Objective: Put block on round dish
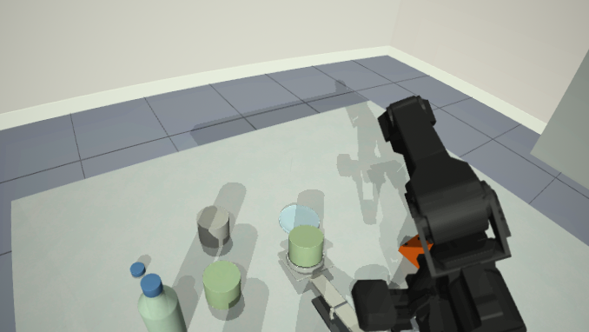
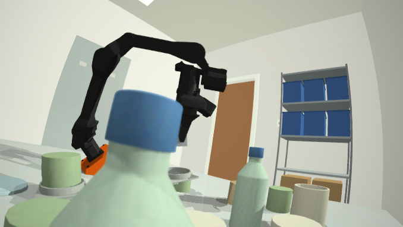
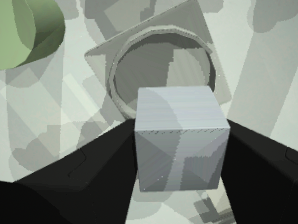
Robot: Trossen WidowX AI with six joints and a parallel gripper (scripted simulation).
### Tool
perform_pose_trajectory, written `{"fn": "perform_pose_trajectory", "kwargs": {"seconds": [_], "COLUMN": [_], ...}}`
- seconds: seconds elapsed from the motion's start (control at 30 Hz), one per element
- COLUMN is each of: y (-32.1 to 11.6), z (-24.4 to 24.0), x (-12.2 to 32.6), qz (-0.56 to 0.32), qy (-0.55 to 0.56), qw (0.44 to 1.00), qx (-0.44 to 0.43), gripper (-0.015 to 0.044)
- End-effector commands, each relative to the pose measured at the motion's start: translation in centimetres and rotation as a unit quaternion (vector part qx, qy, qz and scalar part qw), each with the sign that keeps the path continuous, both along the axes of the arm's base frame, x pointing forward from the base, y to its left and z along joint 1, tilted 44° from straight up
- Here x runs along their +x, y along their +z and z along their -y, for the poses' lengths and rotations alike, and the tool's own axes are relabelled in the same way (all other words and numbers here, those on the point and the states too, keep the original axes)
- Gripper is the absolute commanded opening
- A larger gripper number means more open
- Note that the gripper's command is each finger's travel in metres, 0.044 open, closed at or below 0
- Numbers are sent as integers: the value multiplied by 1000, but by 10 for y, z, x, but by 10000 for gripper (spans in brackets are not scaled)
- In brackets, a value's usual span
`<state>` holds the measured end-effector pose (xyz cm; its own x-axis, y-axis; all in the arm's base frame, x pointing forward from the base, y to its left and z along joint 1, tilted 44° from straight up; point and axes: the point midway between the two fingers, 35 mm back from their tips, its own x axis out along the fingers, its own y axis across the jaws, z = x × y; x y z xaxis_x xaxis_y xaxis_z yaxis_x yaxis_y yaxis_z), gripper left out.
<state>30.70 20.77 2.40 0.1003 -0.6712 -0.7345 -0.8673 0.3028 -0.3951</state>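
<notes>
My gripper (image 3: 176,128) is shut on a pale grey-blue block (image 3: 182,160) (image 2: 183,144), above the empty ringed end of the balance (image 3: 113,85) (image 2: 178,176). In the top view the fingers and block do not show. A green cup (image 1: 306,248) (image 2: 60,170) stands upside down in the other ringed end of the balance (image 1: 294,267) (image 2: 60,191). The round light-blue dish (image 1: 287,217) (image 2: 12,183) lies flat just beyond that cup, with nothing on it. The balance's beam (image 1: 332,295) runs toward the bottom of the top view.
A green cylinder (image 1: 221,284), a grey cylinder (image 1: 213,228), a blue cap (image 1: 137,269) and a capped bottle (image 1: 161,310) (image 2: 128,184) stand or lie left of the balance. The exterior view also shows another bottle (image 2: 251,190), a green cylinder (image 2: 279,199) and a cream cup (image 2: 310,200).
</notes>
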Motion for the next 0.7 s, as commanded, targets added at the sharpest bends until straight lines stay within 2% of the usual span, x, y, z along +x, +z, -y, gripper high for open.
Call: {"fn": "perform_pose_trajectory", "kwargs": {"seconds": [0.0,0.67], "y": [10,50], "z": [-9,40], "x": [-3,19], "qz": [-1,-3], "qy": [3,3], "qw": [1000,1000], "qx": [2,24], "gripper": [0,0]}}
